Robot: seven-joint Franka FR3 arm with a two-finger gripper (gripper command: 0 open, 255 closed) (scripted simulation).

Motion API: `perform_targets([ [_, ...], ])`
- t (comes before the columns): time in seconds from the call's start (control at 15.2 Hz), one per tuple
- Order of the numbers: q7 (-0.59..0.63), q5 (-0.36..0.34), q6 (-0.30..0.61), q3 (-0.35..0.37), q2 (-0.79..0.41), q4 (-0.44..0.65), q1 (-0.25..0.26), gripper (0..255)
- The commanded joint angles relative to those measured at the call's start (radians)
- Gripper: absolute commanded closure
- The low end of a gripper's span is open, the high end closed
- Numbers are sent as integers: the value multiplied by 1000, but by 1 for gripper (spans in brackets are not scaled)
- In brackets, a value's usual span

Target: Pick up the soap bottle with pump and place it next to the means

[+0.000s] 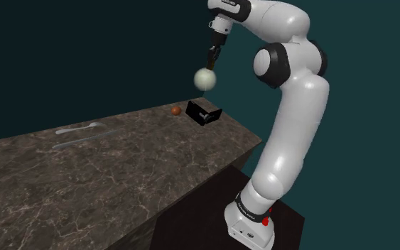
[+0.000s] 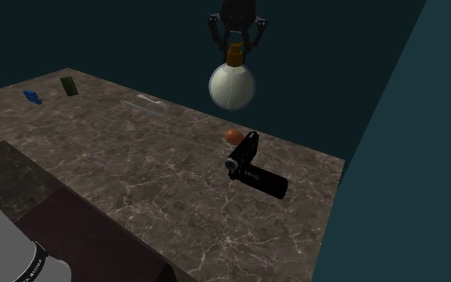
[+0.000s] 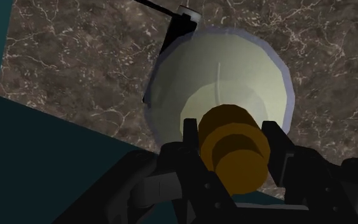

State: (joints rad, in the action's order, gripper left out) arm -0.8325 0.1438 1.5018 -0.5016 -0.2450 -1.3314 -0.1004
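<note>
You have the round, pale whitish soap bottle [image 1: 205,79] in the black two-finger gripper [image 1: 213,55]. The jaws are closed narrowly on the amber-brown pump collar [image 3: 234,153] at its top, one finger on each side, and the body of the bottle hangs below them. It is in the air, well above the dark brown marble-patterned desk [image 1: 120,163] and touching nothing on it.

I judge that the picking-up step is done and the carrying step is in hand. Below the bottle, near the far corner of the desk, lie a black camcorder with an opened side screen [image 2: 257,175] and a small orange ball [image 2: 232,135] just beside it. I cannot tell which thing the task means as the target, so you must decide this first. The next move then calls for bringing the bottle over bare desk beside that thing, lowering it straight until its round bottom rests, and only then opening the gripper. The bottle could roll because it is round.

The white arm [image 1: 290,106] rises from its stand, bends at the elbow and reaches towards the shoulder view's upper left, with the wrist turned down.
</note>
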Motion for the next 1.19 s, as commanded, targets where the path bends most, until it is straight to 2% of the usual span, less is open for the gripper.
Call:
perform_targets([
  [0.0, 50, -29, 28, 13, 60, -78, 46, 255],
  [0.53, 264, -102, 83, 101, 233, -278, 180, 255],
  [1.12, 496, -123, 111, 222, 331, -390, 290, 255],
])
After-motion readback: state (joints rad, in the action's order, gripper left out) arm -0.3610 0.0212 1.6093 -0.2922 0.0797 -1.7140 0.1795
